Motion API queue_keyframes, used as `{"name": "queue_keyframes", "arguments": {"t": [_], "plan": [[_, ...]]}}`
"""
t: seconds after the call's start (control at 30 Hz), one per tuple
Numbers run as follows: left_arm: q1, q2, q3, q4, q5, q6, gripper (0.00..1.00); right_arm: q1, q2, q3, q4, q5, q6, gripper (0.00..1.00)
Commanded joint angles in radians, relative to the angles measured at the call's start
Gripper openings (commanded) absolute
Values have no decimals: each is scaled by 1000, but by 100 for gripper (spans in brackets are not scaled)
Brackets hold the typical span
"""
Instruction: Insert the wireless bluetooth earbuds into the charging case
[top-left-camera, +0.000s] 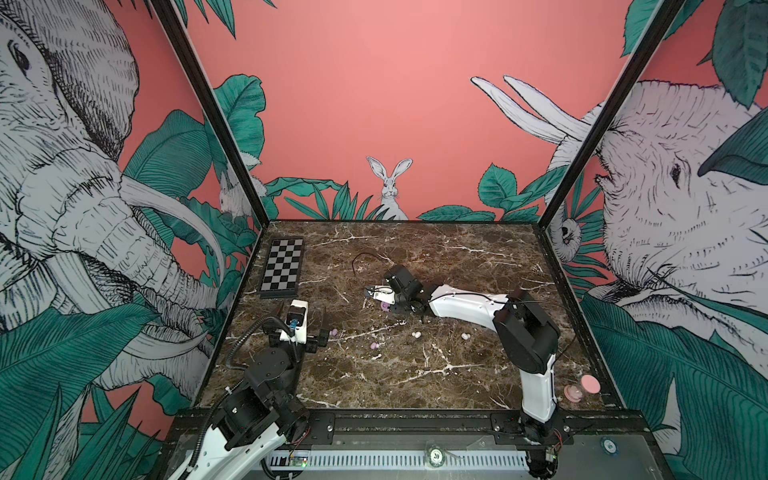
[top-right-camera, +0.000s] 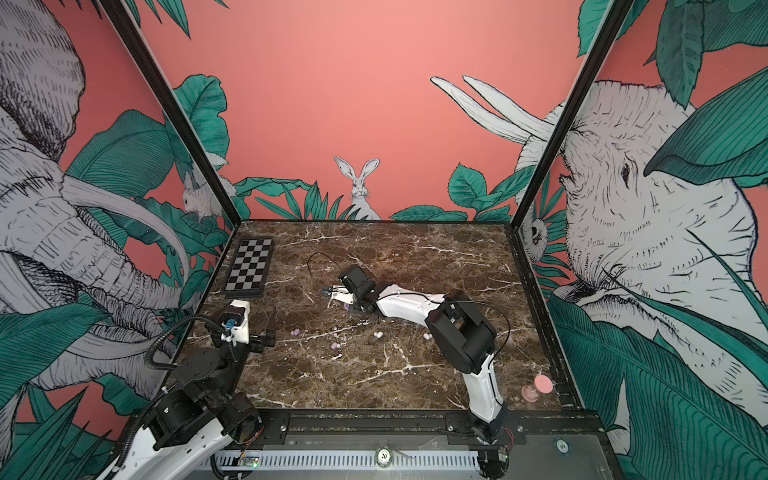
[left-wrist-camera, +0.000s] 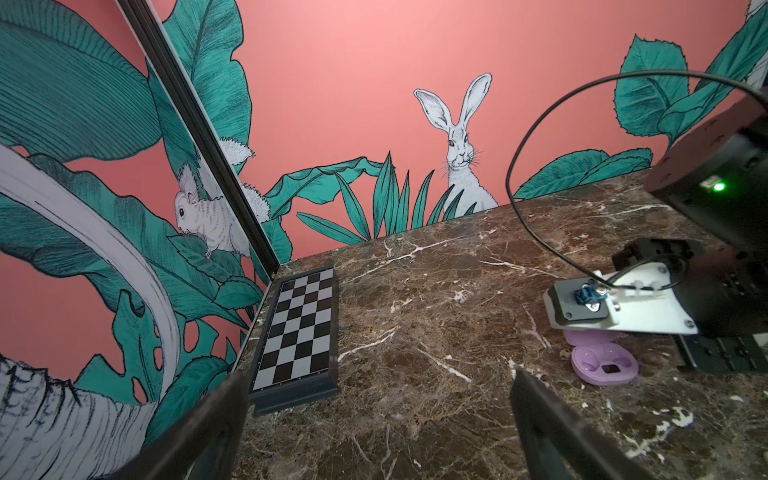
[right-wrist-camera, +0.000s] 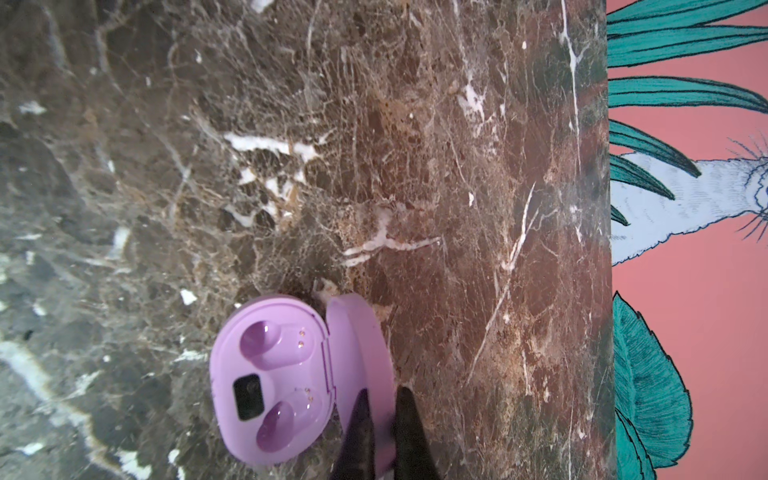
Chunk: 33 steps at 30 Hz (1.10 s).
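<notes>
The lilac charging case (right-wrist-camera: 270, 378) lies open on the marble table, both of its wells empty. My right gripper (right-wrist-camera: 384, 415) is shut on the case's raised lid (right-wrist-camera: 357, 332), one fingertip on each side of it. In both top views the case (top-left-camera: 385, 306) peeks out under the right wrist. Two lilac earbuds (top-left-camera: 334, 332) (top-left-camera: 374, 345) and two white earbuds (top-left-camera: 416, 334) (top-left-camera: 466, 336) lie loose on the table, nearer the front than the case. My left gripper (left-wrist-camera: 378, 380) hovers open and empty at the left, next to the leftmost lilac earbud.
A small chessboard (top-left-camera: 282, 268) lies at the back left by the wall. A pink hourglass-shaped object (top-left-camera: 582, 388) stands at the front right corner. The right wrist's black cable (top-left-camera: 361, 257) loops over the table behind the case.
</notes>
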Motion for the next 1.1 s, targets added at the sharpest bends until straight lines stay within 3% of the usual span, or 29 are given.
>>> {"name": "queue_keyframes", "arguments": {"t": [0.0,0.83,1.07], "plan": [[-1,12,-15,36,1,18,99,-9,26,25,2,-34,-7,0],[1,52,-17,45,6,39,99,-11,50,56,-53,-49,-24,0],[1,54,-17,45,13,40,99,-9,48,65,-70,-53,-17,18]]}}
